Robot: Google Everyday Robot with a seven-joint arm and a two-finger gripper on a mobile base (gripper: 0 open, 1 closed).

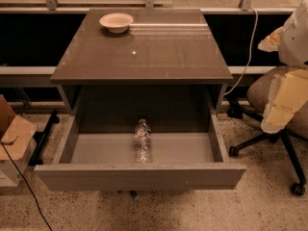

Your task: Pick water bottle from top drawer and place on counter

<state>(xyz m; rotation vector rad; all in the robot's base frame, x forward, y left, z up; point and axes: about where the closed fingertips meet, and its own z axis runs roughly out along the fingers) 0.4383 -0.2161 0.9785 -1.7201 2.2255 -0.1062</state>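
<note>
The water bottle [143,141] lies on the pale floor of the top drawer [139,175], near its middle, with the cap pointing to the back. The drawer is pulled fully out. The counter [144,52] is the glossy grey-brown top above it. My gripper [281,105] hangs at the right edge of the camera view, well to the right of the drawer and apart from the bottle, with nothing seen in it.
A small cream bowl [116,21] sits at the counter's back left. An office chair [269,129] on castors stands to the right, behind my gripper. A cardboard box [13,138] and a cable lie on the floor at the left.
</note>
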